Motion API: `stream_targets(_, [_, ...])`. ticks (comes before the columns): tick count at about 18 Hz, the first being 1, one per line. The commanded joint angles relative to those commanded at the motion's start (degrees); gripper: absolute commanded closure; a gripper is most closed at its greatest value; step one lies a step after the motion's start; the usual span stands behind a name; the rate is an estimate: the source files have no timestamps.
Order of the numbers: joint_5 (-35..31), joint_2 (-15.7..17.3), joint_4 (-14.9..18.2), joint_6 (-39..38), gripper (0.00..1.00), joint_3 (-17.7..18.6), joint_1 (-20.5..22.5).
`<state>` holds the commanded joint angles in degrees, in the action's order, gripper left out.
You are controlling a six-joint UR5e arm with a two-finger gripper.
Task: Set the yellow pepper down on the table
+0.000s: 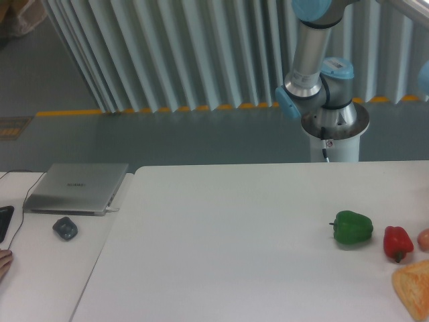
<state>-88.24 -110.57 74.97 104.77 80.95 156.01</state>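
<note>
The white table (221,248) fills the lower middle and right of the camera view. No yellow pepper shows anywhere in this view; it is out of view. Only the robot arm's base and lower joints (320,87) appear, standing behind the table's far edge at the upper right. The gripper itself is outside the frame.
A green bell pepper (352,227) and a red bell pepper (397,243) lie at the table's right side, with an orange-yellow object (414,288) at the right edge. On the narrower desk at left rest a closed laptop (77,188) and a dark small object (65,229).
</note>
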Motion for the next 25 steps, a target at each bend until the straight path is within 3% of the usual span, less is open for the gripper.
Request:
stream_targets(7, [-0.62,0.35,-0.26,-0.53,0.0,0.17,-0.27])
stream_targets(11, [1.76,1.75,-0.44,-1.06,0.0,1.23,5.7])
stream_targets(19, [1.93,1.67,-5.0,-1.58,0.0,2.9,10.8])
stream_targets(25, [1.67,-0.17,-5.36,-3.42,0.0,3.78,12.66])
